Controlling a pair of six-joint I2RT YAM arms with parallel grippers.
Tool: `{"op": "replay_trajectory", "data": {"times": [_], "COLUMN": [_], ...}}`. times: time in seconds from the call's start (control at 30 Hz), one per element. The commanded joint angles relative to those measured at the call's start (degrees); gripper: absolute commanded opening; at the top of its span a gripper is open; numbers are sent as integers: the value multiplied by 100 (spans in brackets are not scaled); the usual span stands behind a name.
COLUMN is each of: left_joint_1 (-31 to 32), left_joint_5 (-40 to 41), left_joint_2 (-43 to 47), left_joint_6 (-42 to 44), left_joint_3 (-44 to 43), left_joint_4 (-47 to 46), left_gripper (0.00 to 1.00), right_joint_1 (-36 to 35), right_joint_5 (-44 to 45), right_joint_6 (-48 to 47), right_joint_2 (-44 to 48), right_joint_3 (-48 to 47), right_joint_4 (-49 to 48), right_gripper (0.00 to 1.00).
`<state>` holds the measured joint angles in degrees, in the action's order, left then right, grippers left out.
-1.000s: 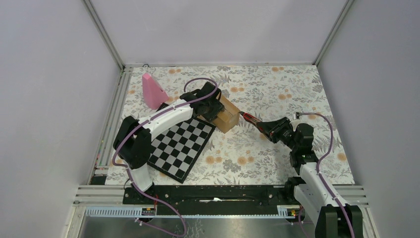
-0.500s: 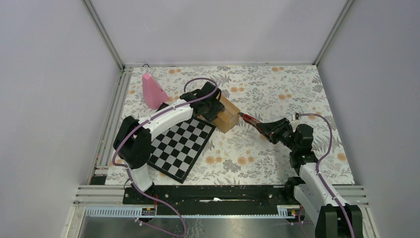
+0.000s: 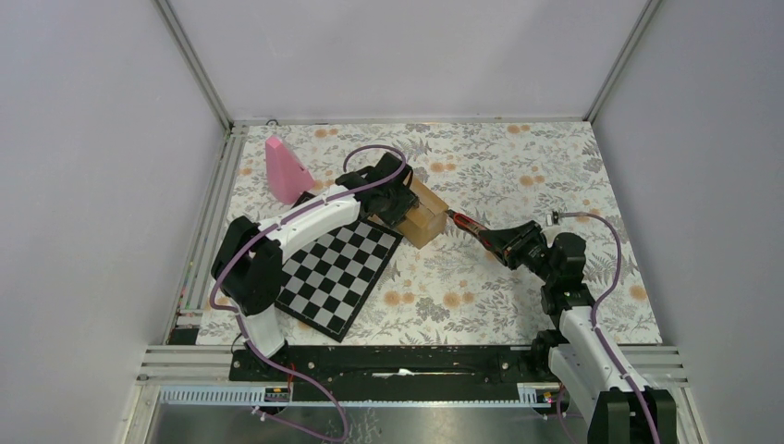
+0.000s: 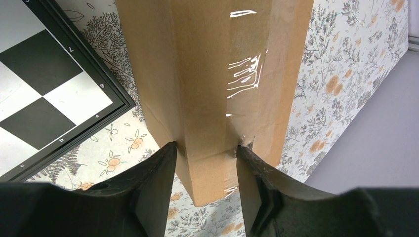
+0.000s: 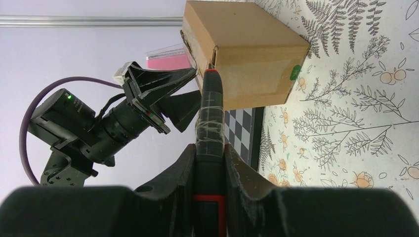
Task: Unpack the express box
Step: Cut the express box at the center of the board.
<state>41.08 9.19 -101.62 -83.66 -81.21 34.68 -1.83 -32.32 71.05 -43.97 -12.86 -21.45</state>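
right gripper (image 5: pixel 209 155): clamped on red-black cutter (image 5: pixel 210 103), tip at box edge
express box (image 5: pixel 242 54): on floral mat (image 3: pixel 518 166), beside chessboard (image 3: pixel 337 268) far corner
left gripper (image 4: pixel 205 160): pinching box end
risk: shallow pinch; cutter push could swivel box, tip skids off tape (image 4: pixel 247 84)

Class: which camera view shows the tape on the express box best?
The left wrist view: the glossy tape runs down the express box, which takes up the middle of the frame. The right wrist view shows most of the box, but its tape is hard to make out. The top view shows it small, half under the left arm.
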Motion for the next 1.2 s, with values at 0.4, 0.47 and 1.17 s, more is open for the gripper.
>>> {"op": "replay_trajectory", "data": {"times": [0.4,0.47,1.17], "left_joint_1": [-7,4,22], "left_joint_5": [-45,-58,-84], "left_joint_2": [160,145,126], "left_joint_6": [-184,-178,-177], "left_joint_3": [-34,-38,-20], "left_joint_4": [-111,-115,-119], "left_gripper": [49,49,48], "right_joint_1": [-389,-389,-389], "right_joint_5": [245,273,434], "right_joint_6": [161,215,449], "right_joint_2": [-145,-152,-222], "right_joint_3": [16,52,236], "right_joint_4": [-390,-495,-868], "right_gripper": [0,0,0]}}
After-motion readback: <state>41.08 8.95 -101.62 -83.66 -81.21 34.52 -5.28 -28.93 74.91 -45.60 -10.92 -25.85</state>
